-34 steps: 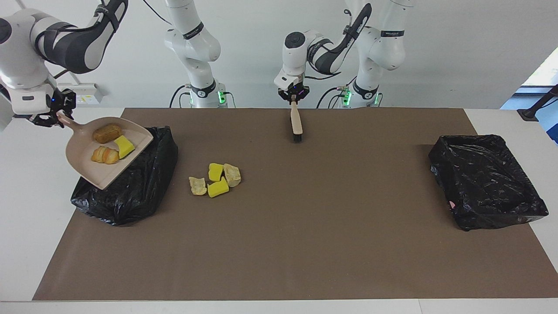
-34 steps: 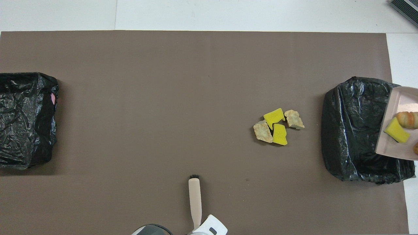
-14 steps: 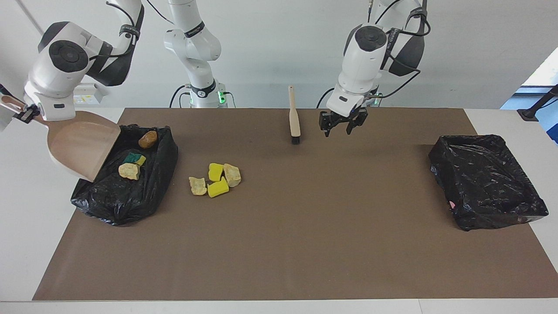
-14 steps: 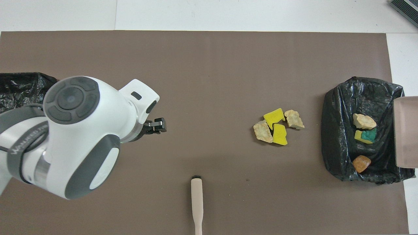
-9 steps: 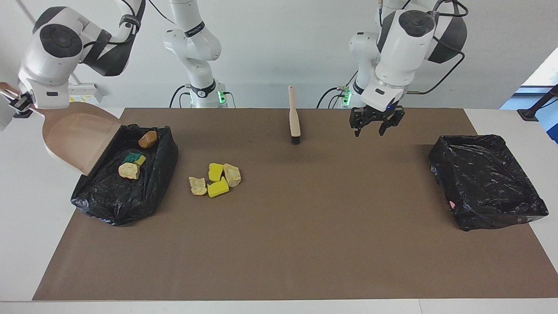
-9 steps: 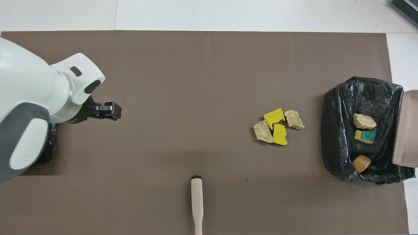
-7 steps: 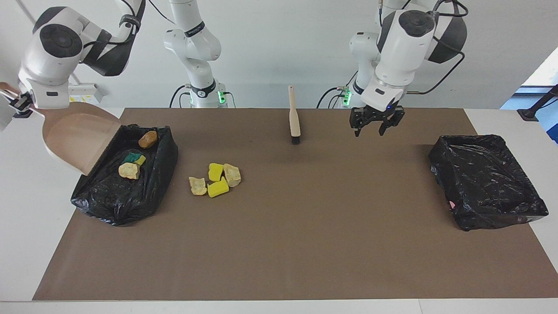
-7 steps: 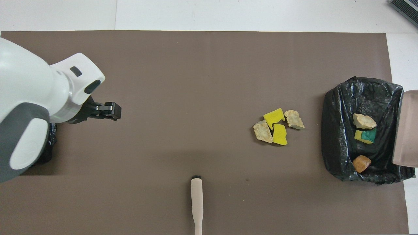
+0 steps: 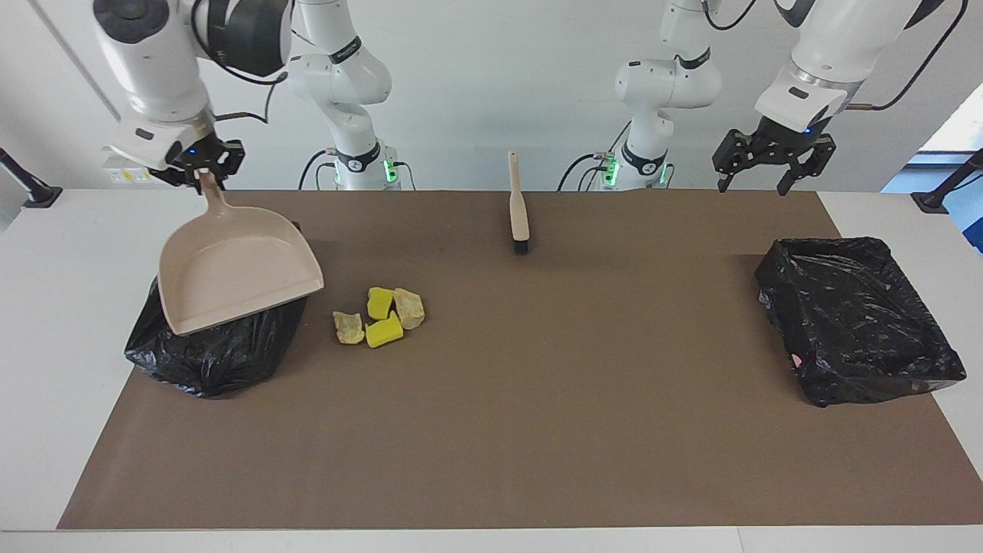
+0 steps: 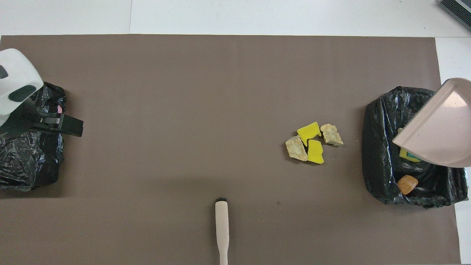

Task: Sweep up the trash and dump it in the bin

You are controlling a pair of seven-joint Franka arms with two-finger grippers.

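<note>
My right gripper (image 9: 201, 170) fingers clamp the dustpan (image 9: 234, 278) handle over the bin (image 9: 211, 349); left gripper (image 9: 772, 165), fingers spread, holds nothing. Four light, crumbly scraps (image 9: 378, 316) lie beside the bin, so I'd sweep rather than pinch them.

A white table (image 9: 46, 322) carried a brown mat (image 9: 507, 430) over most of its top. On the mat lay a beige-handled brush (image 9: 520, 211) close to the robots, a cluster of four scraps (image 9: 379, 315), yellow and tan, and two black-lined bins (image 9: 856, 319) (image 9: 207, 349), one at each end, seemingly overhanging the mat's edge.
</note>
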